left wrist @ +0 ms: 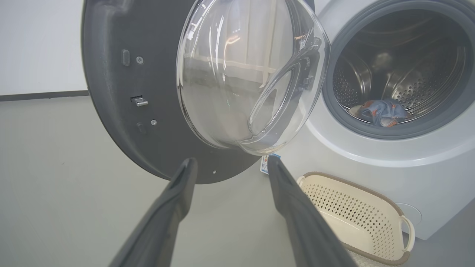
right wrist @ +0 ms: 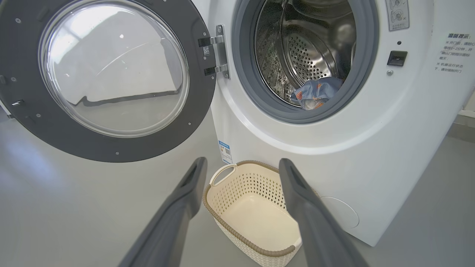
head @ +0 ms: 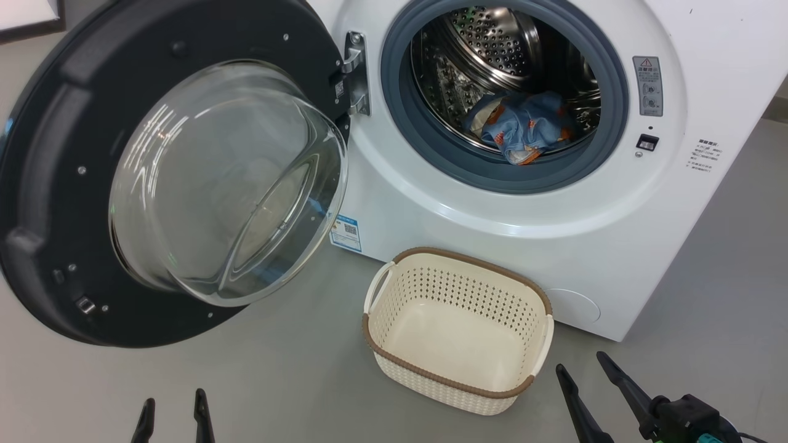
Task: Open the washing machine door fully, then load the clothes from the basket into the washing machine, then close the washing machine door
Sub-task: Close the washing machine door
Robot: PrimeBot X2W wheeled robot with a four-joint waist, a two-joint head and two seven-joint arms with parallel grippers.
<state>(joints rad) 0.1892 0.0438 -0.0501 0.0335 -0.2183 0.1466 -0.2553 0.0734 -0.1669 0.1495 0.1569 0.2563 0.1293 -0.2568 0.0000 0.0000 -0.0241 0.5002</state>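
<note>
Door (head: 68, 184): swung wide, 9 o'clock of washer (head: 492, 209). Clothes (head: 523, 126): in drum (head: 492, 43), 1 o'clock. Basket (head: 468, 258): empty, 6 o'clock. Left gripper (head: 174, 397), right gripper (head: 580, 362): jaws wide, holding nothing. Closing due: left should push door's outer edge steadily until it clicks shut

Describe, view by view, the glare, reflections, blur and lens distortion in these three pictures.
Head view: white glare streaks cross the washing machine door glass, and the steel drum glints. Left wrist view: the glass mirrors bright shapes; the left gripper, close to the lens, looks soft. Right wrist view: wide-angle stretch makes the right gripper loom large and curves the washing machine front.
</note>
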